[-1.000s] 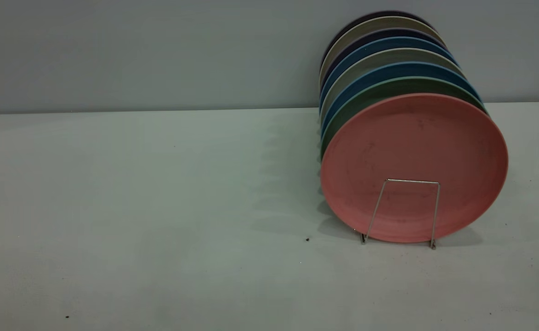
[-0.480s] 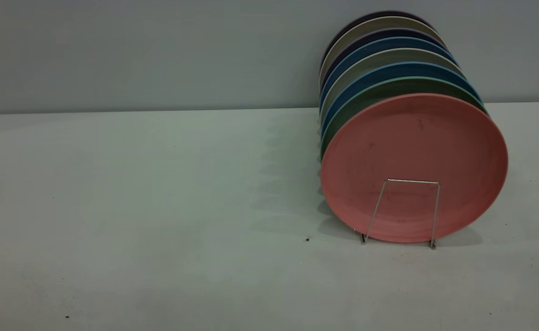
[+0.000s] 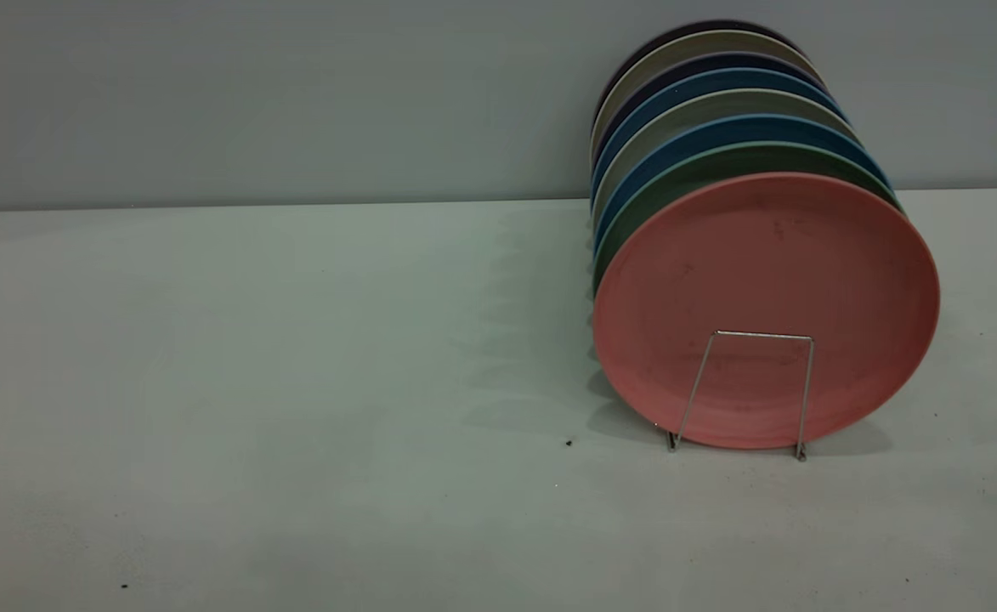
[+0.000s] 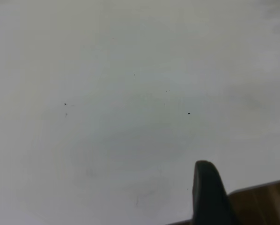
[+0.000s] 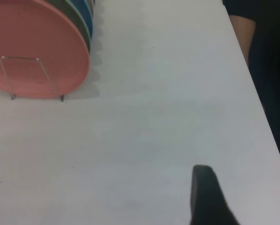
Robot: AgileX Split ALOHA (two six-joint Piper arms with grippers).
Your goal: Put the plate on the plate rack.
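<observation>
The salmon-pink plate (image 3: 766,272) stands upright at the near end of a row of plates, leaning behind the front loop of the silver wire plate rack (image 3: 761,335) at the table's right back. In the right wrist view the plate (image 5: 37,42) and the rack loop (image 5: 19,57) show far off. My right gripper (image 5: 245,190) is open and empty, well away from the rack over bare table. My left gripper (image 4: 243,187) is over bare table near its edge and holds nothing that shows. Neither gripper shows in the exterior view.
Behind the pink plate stand a teal-green plate (image 3: 702,170), blue plates (image 3: 676,140) and several grey and dark ones. The white table (image 3: 294,382) runs left of the rack. A person in dark clothes (image 5: 266,47) stands past the table's edge.
</observation>
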